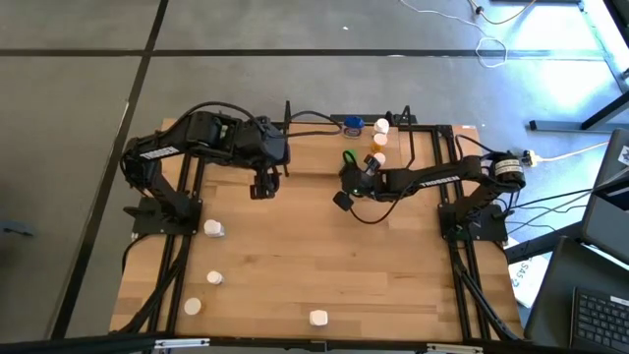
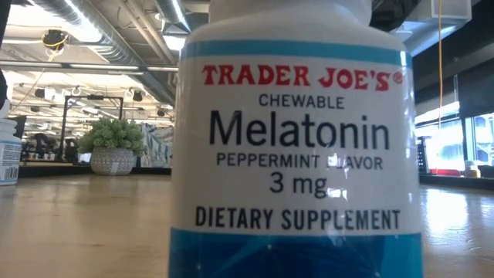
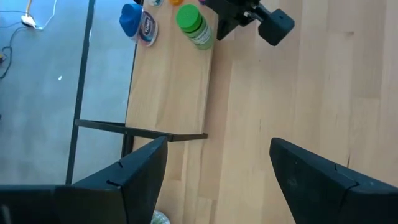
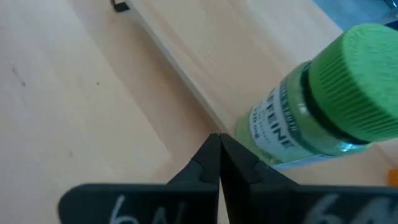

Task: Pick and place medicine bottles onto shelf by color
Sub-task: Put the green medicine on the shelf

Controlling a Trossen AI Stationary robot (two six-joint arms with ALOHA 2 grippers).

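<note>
The shelf is a light-wood board with black end frames at the table's far edge. On it stand a green bottle, a blue one, a white one, an orange one and a purple one. The green bottle stands upright near the board's front edge. My right gripper is shut, with its tips close beside that bottle's base; it also shows in the high view. My left gripper is open and empty in front of the shelf's left end, as the left wrist view shows. My right gripper has its shut fingertips right beside the lower wall of the green bottle. I cannot tell whether they touch it. The bottle stands upright on the shelf board.
Several white bottles stand on the table's near left part, and one at the near edge. That last one, a melatonin bottle, fills the low view. A potted green plant ball stands far behind.
</note>
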